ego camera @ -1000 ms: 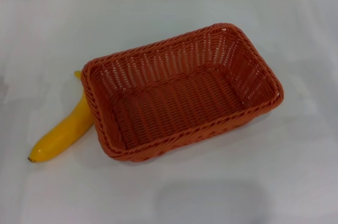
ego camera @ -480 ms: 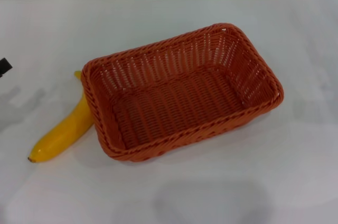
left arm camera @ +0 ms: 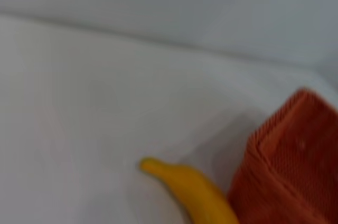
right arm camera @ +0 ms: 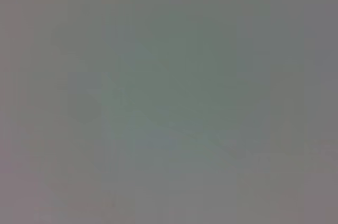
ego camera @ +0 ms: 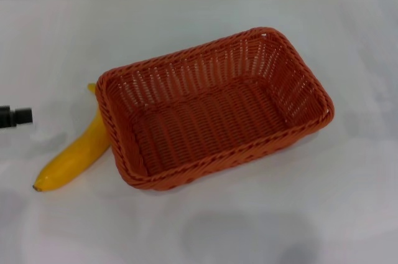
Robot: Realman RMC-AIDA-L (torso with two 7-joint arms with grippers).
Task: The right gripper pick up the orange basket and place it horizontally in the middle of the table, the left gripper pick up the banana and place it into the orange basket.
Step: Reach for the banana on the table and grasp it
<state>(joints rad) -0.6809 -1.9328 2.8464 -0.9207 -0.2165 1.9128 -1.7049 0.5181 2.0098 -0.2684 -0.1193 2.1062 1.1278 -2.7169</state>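
Table (ego camera: 205, 233): white, bare along the near edge at 6 o'clock and out to 3 o'clock, with open room on every side of the basket except its left.
Banana (ego camera: 73, 153): lies flat at 9 o'clock of the basket, its dark tip nearest the robot at 7 o'clock and its stem end pointing away; its upper half touches the basket's left wall and part of the stem is hidden behind the rim.
Orange basket (ego camera: 214, 108): sits upright mid-table, turned so its long side runs from 8 to 2 o'clock; nothing inside.
Left gripper (ego camera: 15, 116): only a black tip shows at the 9 o'clock edge, apart from the banana, cut off by the frame; whether its jaws are released or clenched cannot be told.
Left wrist view: banana stem (left arm camera: 153, 167) beside the basket corner (left arm camera: 288, 176), both cut off.
Right gripper: not visible; its wrist view shows only flat grey.
Far edge: table meets a pale wall at 12 o'clock.
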